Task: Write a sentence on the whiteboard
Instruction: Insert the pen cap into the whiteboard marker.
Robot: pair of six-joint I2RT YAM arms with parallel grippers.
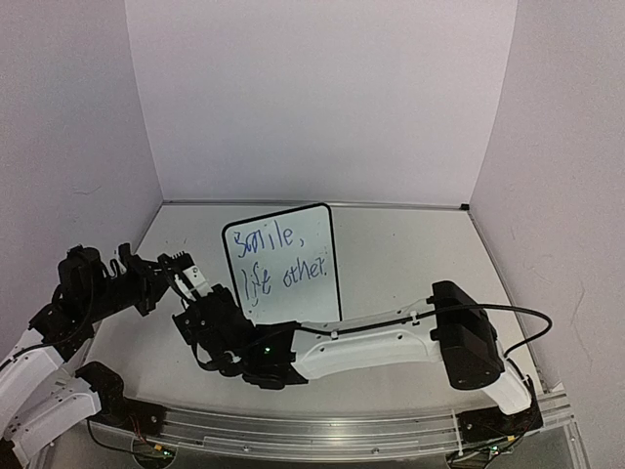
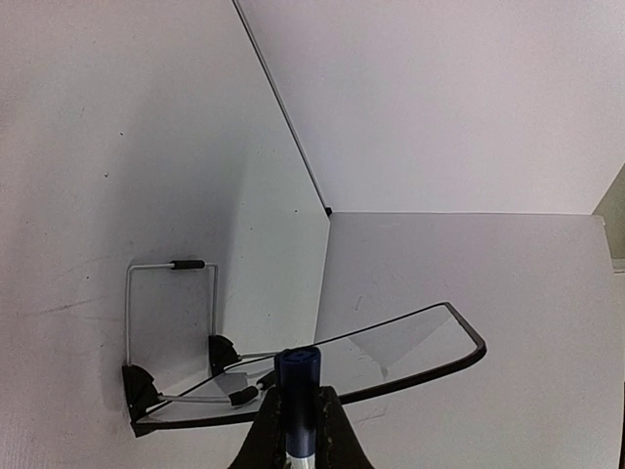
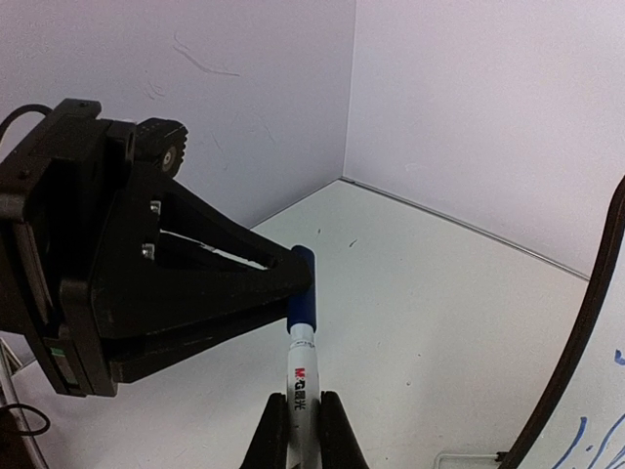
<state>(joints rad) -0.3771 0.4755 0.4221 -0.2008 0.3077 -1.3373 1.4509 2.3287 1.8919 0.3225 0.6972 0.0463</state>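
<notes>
I have both sets of fingers closed on one marker (image 3: 301, 381). My right fingers (image 3: 269, 442) pinch its white body low down, and my left fingers (image 2: 256, 445) clamp the blue cap (image 3: 303, 298) at the far end, so the pen bridges the two wrists. I judge it light and stiff, but the round, smooth body could twist or slip, so a square pinch around the middle seems the safest hold. The whiteboard (image 1: 298, 305) stands upright on the table (image 1: 410, 259), a little beyond and to the right of where the fingers meet. It is near them but apart, and neither set touches it. The sentence (image 1: 278, 259) runs in blue over its upper half, in two lines. The board looks light and rigid, resting on small feet (image 2: 137, 389) with a wire prop (image 2: 171, 266) behind. I'd expect it to slide or tip at a slight push. If it must be steadied, I'd take the black frame (image 1: 334, 264), not the written face, which would probably smear.
</notes>
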